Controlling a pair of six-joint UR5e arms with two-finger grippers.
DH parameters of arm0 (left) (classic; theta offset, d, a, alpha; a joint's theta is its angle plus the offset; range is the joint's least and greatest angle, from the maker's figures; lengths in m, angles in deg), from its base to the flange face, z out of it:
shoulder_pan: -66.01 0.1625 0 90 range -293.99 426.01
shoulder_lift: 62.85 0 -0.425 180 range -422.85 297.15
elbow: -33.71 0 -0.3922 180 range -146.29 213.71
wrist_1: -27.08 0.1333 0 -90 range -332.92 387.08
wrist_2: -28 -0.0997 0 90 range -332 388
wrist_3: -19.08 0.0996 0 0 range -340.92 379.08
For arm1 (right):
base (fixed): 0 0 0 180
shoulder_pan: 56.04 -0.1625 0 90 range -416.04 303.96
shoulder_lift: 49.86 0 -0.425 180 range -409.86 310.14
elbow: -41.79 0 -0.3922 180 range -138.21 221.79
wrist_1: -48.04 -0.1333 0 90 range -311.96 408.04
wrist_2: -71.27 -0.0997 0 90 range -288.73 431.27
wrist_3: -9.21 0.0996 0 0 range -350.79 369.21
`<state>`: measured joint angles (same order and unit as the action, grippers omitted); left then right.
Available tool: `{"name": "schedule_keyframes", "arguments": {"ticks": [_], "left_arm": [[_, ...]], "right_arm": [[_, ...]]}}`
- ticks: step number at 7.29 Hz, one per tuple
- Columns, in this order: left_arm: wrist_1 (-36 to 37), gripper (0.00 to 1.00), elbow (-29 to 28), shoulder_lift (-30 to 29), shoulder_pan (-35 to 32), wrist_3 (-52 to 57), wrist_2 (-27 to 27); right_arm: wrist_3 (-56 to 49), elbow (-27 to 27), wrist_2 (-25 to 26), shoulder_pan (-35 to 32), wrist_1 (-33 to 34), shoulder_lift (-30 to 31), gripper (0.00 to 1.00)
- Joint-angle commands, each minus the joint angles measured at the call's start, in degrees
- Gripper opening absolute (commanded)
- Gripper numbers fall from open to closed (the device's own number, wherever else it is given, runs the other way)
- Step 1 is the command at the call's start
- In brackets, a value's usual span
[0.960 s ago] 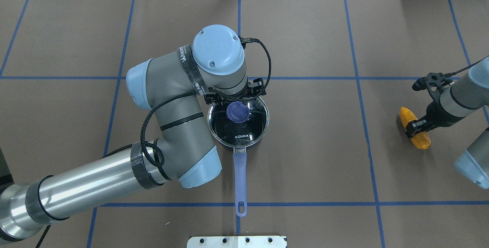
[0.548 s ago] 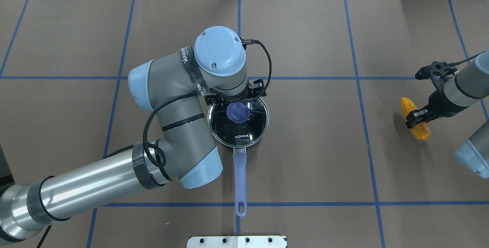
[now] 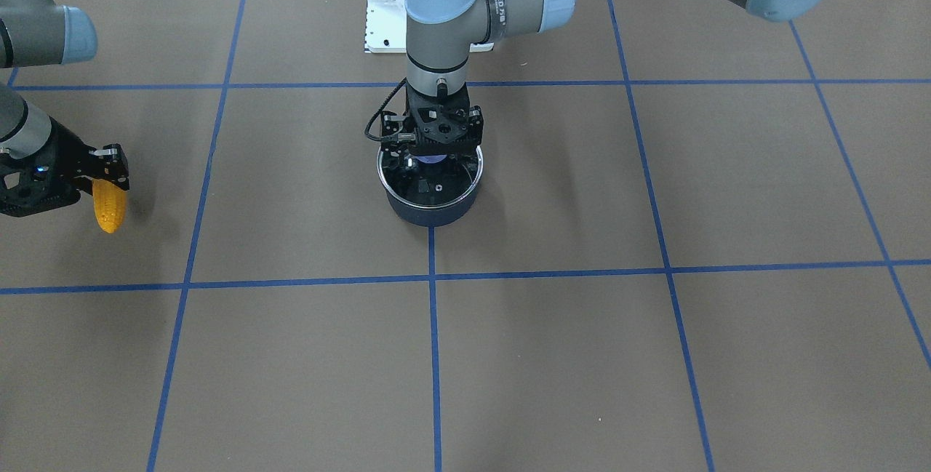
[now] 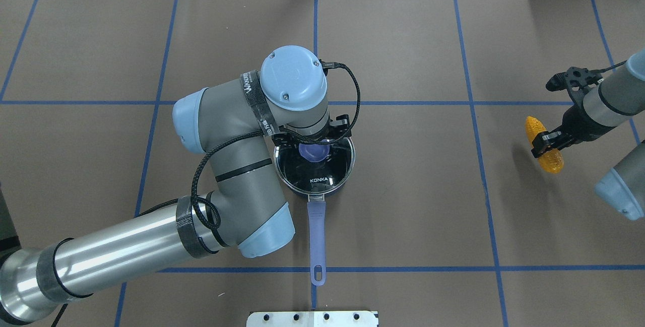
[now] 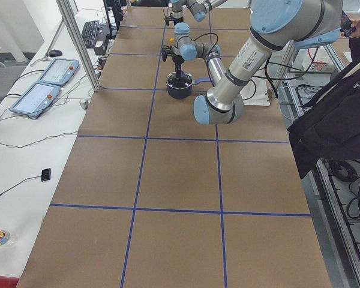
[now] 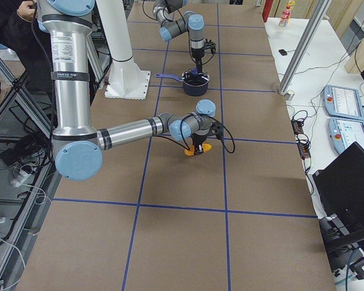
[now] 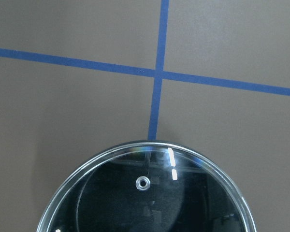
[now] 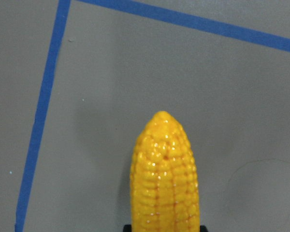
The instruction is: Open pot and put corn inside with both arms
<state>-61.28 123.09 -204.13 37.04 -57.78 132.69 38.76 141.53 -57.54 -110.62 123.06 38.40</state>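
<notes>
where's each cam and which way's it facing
Front: across table, facing robot; left arm, right arm, pot, corn.
Overhead: behind robot, looking down; both arms; same pot, corn.
Exterior left: table's left end, looking along; left arm nearest.
Exterior right: table's right end, looking along; right arm nearest.
Left wrist: down onto lid.
Right wrist: along corn.

Robotics lab: taped-grid table point(image 5: 180, 174), teach pendants point(image 5: 34, 98).

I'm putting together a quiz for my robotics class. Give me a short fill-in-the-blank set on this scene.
1. The glass lid sits on the ___.
2. The right gripper holds the ___.
3. The left gripper hangs over the lid's purple ___.
Missing words: pot; corn; knob.
</notes>
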Motion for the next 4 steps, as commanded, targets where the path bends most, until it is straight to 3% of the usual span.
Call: {"name": "schedule_keyframes", "arguments": {"ticks": [1,4], "left_arm": [[0.29,0.79,0.09,0.13,0.05,0.74,0.15],[0.38,0.58,0.01,0.13,0.05,0.83,0.07]], "right_arm": [[-0.11,-0.07,0.05,-0.09,0.12,-0.19,0.24],[-0.11,-0.6,0.05,0.0,0.03,-0.54,0.24]]}}
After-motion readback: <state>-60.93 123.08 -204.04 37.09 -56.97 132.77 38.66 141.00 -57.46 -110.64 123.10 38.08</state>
